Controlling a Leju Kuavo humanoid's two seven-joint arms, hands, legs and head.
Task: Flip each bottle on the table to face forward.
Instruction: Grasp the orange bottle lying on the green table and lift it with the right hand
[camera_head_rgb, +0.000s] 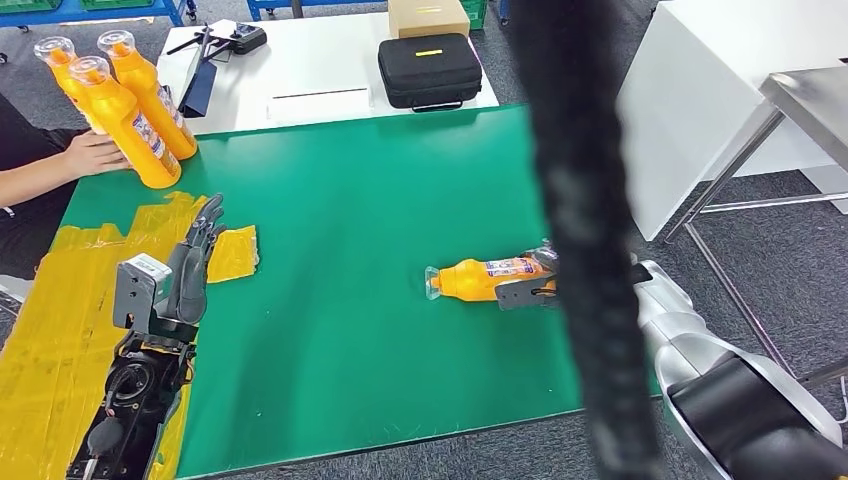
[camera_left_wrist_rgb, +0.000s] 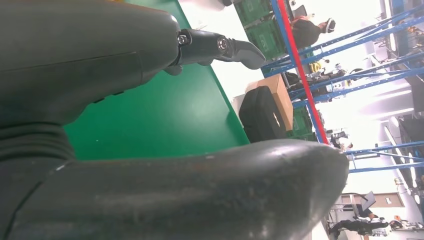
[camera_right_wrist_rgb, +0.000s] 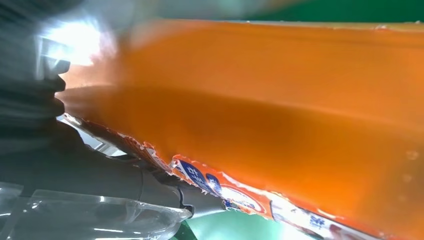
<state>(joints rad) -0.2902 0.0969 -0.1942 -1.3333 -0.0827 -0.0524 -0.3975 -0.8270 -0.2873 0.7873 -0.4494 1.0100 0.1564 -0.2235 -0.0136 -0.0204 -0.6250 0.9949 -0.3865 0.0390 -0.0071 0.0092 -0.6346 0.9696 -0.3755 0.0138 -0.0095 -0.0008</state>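
Lying on its side toward the right of the green mat (camera_head_rgb: 380, 300), the orange bottle (camera_head_rgb: 478, 278) is pressed close against the right hand (camera_head_rgb: 525, 292), whose grey fingers are seen along its body in the right wrist view; a dark blurred strip across the head view hides most of that hand, so whether the fingers are fully closed round the bottle cannot be told. The hold is judged to suit lifting the bottle and tilting it upright. The bottle is of smooth, glossy orange plastic with a clear cap and a torn printed label. The left hand (camera_head_rgb: 190, 265) hovers over yellow tape (camera_head_rgb: 60, 330) at the near left, fingers apart, nothing held. At the far left, three upright bottles (camera_head_rgb: 125, 95) are steadied by a person's hand (camera_head_rgb: 95, 152).
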